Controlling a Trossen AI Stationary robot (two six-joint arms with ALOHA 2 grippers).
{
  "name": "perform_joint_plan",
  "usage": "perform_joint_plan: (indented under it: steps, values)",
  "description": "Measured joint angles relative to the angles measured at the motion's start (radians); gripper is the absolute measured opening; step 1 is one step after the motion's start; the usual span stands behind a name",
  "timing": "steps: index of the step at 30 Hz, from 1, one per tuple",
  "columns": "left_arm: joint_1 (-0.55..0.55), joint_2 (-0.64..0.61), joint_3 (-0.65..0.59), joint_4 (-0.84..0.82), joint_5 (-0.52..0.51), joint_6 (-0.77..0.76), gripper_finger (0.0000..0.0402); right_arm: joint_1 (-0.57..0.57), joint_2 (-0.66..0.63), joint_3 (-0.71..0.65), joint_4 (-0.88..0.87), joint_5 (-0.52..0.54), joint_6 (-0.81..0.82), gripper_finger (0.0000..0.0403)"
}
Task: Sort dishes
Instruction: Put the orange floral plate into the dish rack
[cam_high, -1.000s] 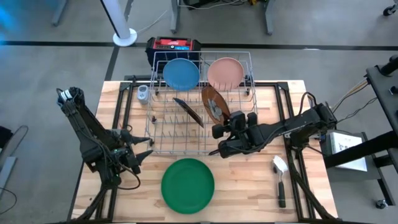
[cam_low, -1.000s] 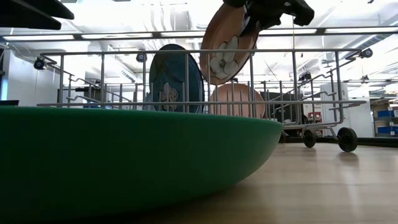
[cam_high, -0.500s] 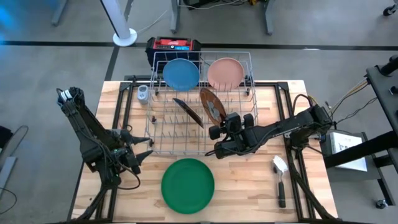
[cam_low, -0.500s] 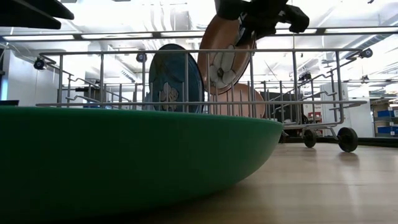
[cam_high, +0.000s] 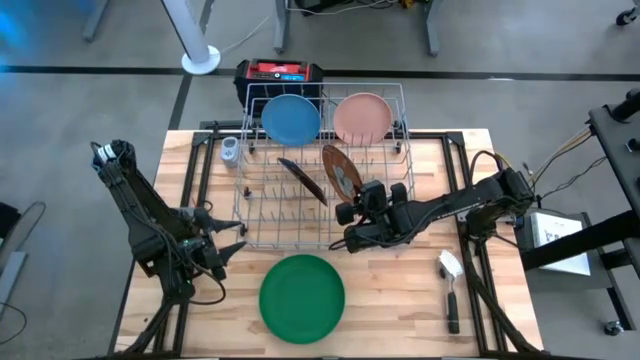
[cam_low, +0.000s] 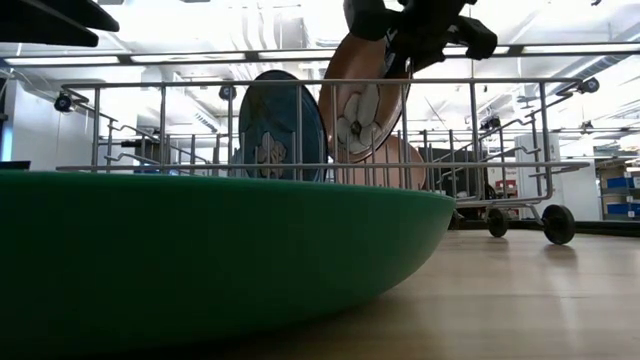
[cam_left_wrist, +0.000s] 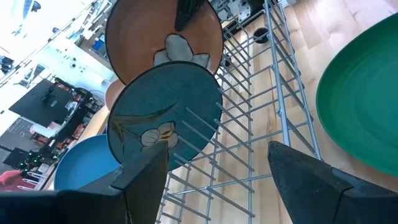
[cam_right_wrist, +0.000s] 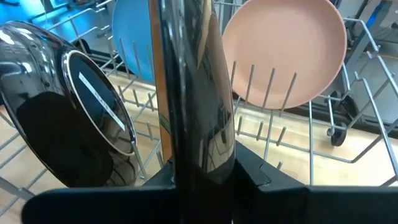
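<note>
My right gripper (cam_high: 358, 208) is shut on a dark orange-brown plate (cam_high: 342, 168) over the grey wire rack (cam_high: 262, 215). The plate also shows in the low view (cam_low: 365, 95), its lower part down between the rack's wires. A second dark plate (cam_high: 303, 180) stands on edge between the rack's middle wires. A light blue plate (cam_high: 290, 118) and a pale pink plate (cam_high: 361, 117) stand on edge at the rack's far end. A green plate (cam_high: 302, 297) lies flat on the table in front of the rack. My left gripper (cam_high: 222, 245) is open and empty, left of the rack. My right gripper pinches the orange-brown plate's rim (cam_right_wrist: 196, 146) between its two fingers, one on each face. The fingers come from the table's right and near side, slanting down. The plate stands on edge, tilted, hanging from the fingers; whether its lower edge touches the rack I cannot tell.
A black-handled brush with a white head (cam_high: 449, 278) lies at the table's right near corner. A small grey cup (cam_high: 230, 150) stands left of the rack. A red and black box (cam_high: 280, 72) sits beyond the table's far edge.
My right gripper has gone down and a little toward the table's left with the orange-brown plate. The plate has sunk lower between the rack's wires and tipped more upright.
</note>
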Motion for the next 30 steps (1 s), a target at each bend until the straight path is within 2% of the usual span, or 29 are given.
perform_joint_plan:
  steps: [14,20,30]
  values:
    - [0.0,0.0,0.0,0.0,0.0,-0.001,0.0263,-0.033,-0.002,0.0,0.007,-0.086,-0.011,0.0039]
    - [0.0,0.0,0.0,0.001,0.0,-0.007,0.0263,-0.035,-0.003,0.001,0.016,-0.128,-0.009,0.006]
    - [0.0,0.0,0.0,0.0,0.0,-0.011,0.0263,-0.037,-0.003,0.0,0.01,-0.138,-0.018,0.0047]
